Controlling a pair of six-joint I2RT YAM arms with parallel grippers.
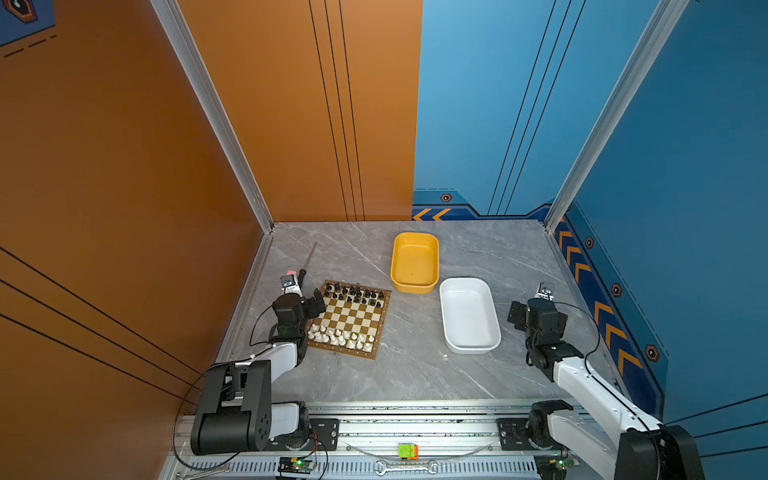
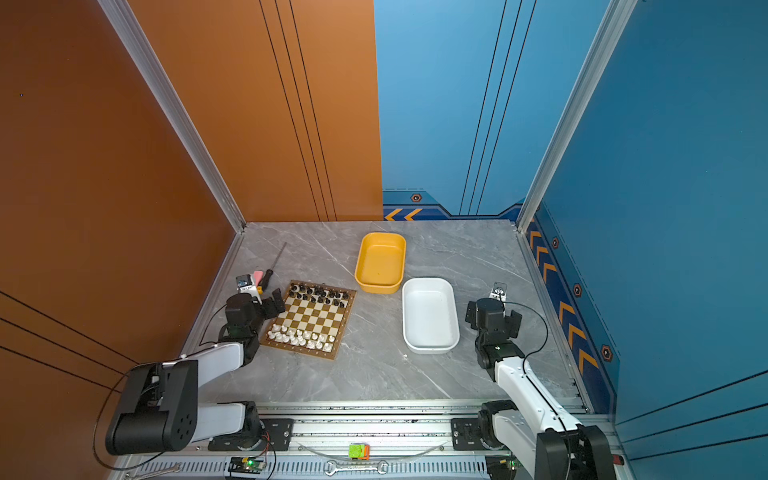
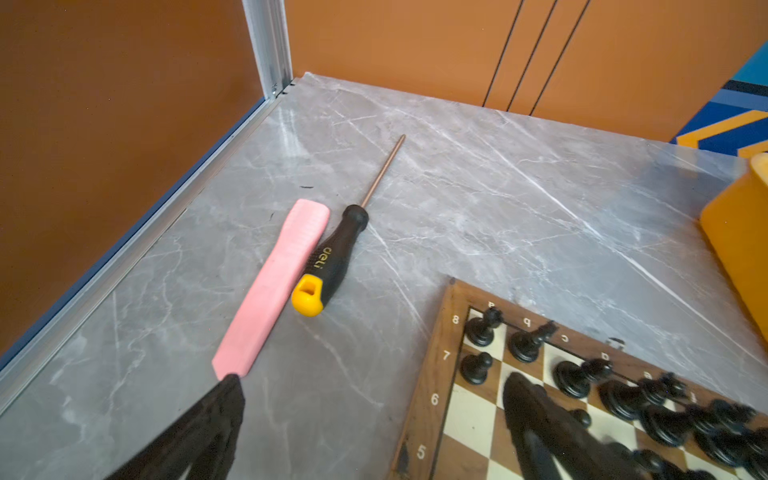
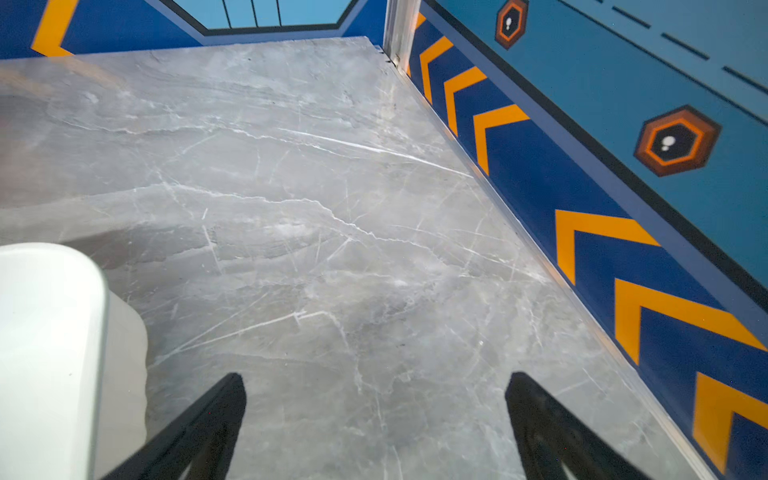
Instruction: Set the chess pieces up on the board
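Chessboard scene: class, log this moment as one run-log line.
board: black pieces far rows, white pieces near rows | left gripper: open, at board's left edge | right gripper: open, beside white tub

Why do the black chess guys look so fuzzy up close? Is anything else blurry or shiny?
Left wrist view: the black chess pieces nearest the lens are soft and smeared, the screwdriver crisper. Right wrist view: the white tub is a blurred, washed-out corner. In both top views: the table is evenly lit, no strong glare.
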